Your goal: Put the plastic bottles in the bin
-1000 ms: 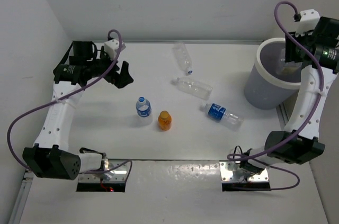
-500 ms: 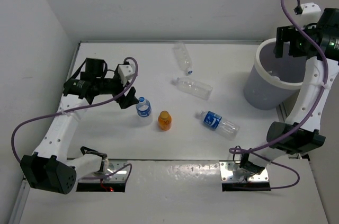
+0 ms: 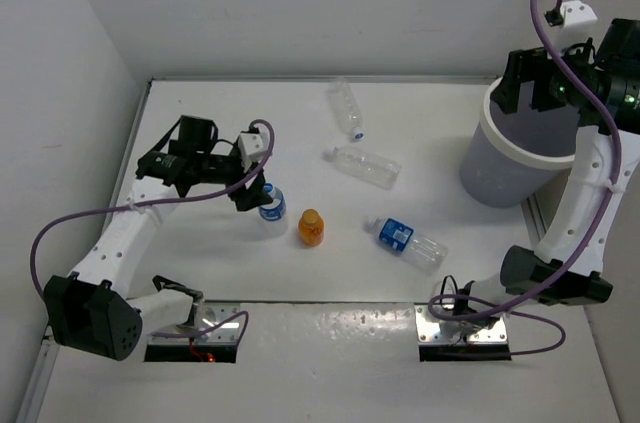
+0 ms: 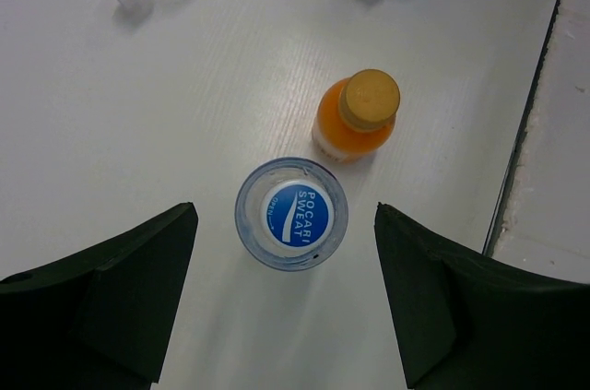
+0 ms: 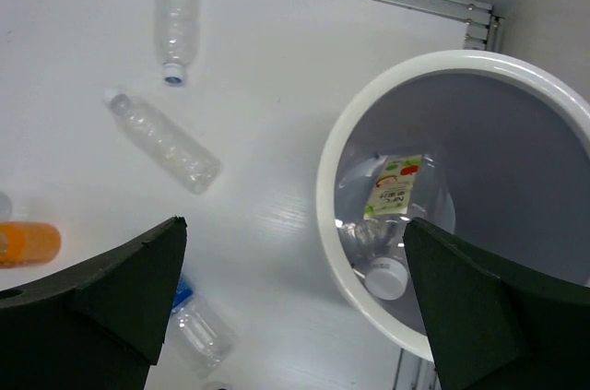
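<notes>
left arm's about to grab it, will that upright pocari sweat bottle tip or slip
Likely light: the Pocari Sweat bottle looks clear, possibly empty. Upright, it could tip toward the nearby orange bottle if nudged one-sidedly. Round plastic may slip, though it sits centred between the open jaws.

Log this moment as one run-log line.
left gripper open over upright Pocari Sweat bottle | right gripper open above bin | labelled bottle in bin | orange bottle upright | three bottles lying loose

The bench [image 4: 166,86] is recorded as white and smooth, with a faint grain and a slight sheen. The bottles [image 5: 164,141] are noted as clear, glossy plastic. The bin [image 5: 325,189] is recorded with a glossy white rim and matt grey walls. The jaws are noted as matt black plastic.
</notes>
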`<action>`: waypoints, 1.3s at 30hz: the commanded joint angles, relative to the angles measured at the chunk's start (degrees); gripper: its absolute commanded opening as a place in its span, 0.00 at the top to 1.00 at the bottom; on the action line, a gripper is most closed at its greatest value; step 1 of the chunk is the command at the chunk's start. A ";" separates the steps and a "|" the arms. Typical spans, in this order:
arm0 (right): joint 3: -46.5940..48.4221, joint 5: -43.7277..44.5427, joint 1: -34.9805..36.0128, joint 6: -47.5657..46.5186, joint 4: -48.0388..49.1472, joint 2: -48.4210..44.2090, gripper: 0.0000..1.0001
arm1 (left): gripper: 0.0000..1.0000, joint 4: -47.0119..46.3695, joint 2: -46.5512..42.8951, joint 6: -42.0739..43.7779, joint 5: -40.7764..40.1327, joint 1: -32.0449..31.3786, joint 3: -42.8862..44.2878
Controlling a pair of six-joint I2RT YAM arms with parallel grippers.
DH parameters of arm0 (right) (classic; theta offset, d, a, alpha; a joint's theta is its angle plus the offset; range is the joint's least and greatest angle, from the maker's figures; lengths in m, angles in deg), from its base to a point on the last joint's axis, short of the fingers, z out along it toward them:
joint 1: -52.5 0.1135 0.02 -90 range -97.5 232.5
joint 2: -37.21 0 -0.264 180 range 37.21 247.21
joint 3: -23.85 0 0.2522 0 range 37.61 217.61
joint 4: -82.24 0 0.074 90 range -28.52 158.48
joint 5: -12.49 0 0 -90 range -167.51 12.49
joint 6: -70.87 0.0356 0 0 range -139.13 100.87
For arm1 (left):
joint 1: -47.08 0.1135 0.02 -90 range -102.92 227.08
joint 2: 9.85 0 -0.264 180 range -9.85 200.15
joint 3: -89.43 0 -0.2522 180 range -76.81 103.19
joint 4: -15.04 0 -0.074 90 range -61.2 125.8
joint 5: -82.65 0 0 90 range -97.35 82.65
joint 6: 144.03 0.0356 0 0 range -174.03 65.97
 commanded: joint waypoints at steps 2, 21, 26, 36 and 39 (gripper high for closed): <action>0.45 -5.35 0.86 1.38 -1.14 -0.16 0.01 | 0.17 -4.07 0.03 1.51 1.03 -1.11 -1.99; -4.73 -16.42 7.88 -0.03 -3.34 -1.29 0.01 | 0.87 -11.89 1.09 -3.49 0.13 -0.77 -2.09; -8.61 -20.11 16.31 1.81 2.53 -3.31 0.01 | 0.89 -14.08 0.56 -17.16 10.32 2.32 8.28; -10.99 -16.26 45.40 3.31 12.22 -1.31 0.02 | 0.89 -44.22 3.37 -52.26 22.29 -0.58 10.14; -9.75 -12.58 51.29 -0.28 11.08 0.80 0.02 | 0.89 -46.33 4.78 -54.90 22.82 -1.20 10.14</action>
